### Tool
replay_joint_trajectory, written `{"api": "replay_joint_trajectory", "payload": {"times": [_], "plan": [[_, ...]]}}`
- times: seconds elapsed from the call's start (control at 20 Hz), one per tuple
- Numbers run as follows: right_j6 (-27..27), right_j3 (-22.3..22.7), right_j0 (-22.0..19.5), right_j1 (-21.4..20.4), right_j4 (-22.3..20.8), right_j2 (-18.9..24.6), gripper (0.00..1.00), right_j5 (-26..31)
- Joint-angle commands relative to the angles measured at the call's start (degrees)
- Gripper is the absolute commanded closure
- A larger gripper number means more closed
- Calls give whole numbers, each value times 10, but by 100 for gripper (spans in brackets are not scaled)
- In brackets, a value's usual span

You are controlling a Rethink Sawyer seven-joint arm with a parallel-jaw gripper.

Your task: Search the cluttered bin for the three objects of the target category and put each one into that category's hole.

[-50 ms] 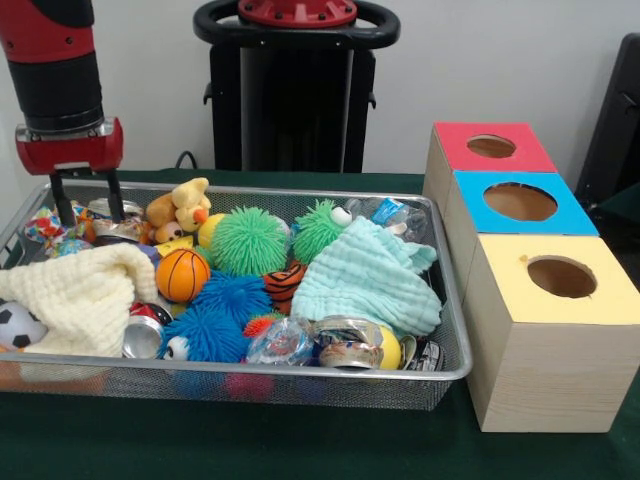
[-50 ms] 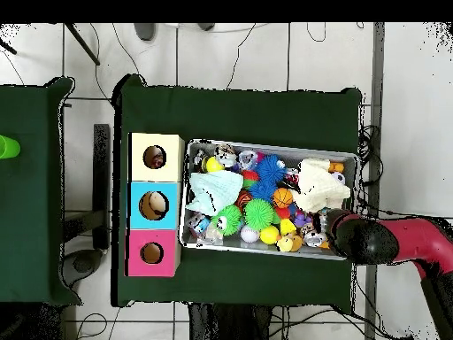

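Front view: claw [image 1: 88, 203] open and empty, prongs dipped into the wire bin's [image 1: 455, 330] far corner among cans. Risk: snagging the cream cloth [image 1: 85, 292].

Overhead view: three boxes with holes [image 2: 156, 205] beside the bin; toys hidden under cloths.

Red upper sleeve, then a ribbed black cylinder, then a blocky red wrist housing with a silver band. Below that housing, claw [image 1: 88, 200]: two thin black prongs, set apart. Red-and-black arm [image 2: 389, 241].
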Motion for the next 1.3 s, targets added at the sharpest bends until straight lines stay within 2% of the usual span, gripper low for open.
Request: {"api": "replay_joint_trajectory", "payload": {"times": [0.05,0.25,0.55,0.95,1.3], "plan": [[-158,19,-2,-23,4,-8,0,12],[-157,21,0,-32,7,-6,0,13],[-154,25,-3,-23,-2,-10,0,-3],[-137,31,-11,19,-39,-27,0,-56],[-152,29,-30,55,-41,-25,0,-87]]}}
